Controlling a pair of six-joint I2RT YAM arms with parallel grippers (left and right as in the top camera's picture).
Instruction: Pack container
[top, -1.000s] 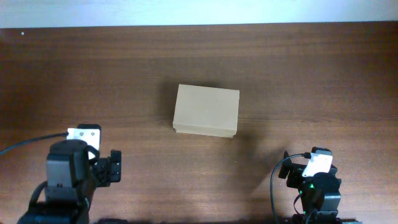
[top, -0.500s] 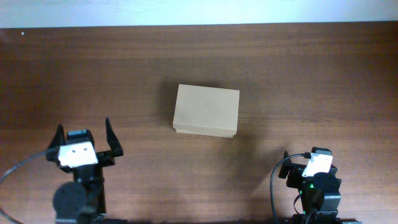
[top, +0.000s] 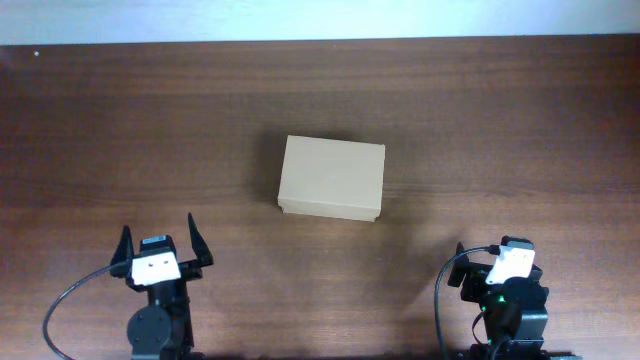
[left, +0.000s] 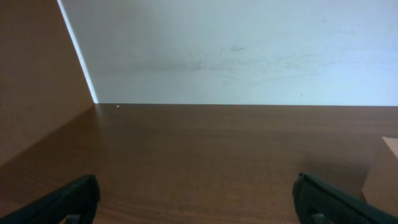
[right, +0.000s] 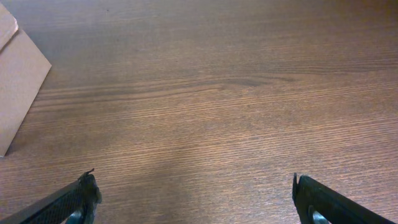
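The container (top: 330, 178) is a tan cardboard box with its lid shut, sitting mid-table. Its edge shows at the far right of the left wrist view (left: 387, 171) and its corner at the upper left of the right wrist view (right: 17, 84). My left gripper (top: 160, 240) is open and empty near the front left, well short of the box; its fingers frame bare wood in the left wrist view (left: 202, 202). My right gripper (top: 490, 268) is open and empty at the front right, over bare wood in the right wrist view (right: 193, 199).
The brown wooden table (top: 500, 120) ends at a white wall (left: 236, 50) along the back. A brown side panel (left: 31, 74) stands at the left in the left wrist view. No items to pack are in view.
My left arm has swung round from the far left, and its open gripper now faces the back wall, a little further right and nearer the back. The right arm and box have not moved.
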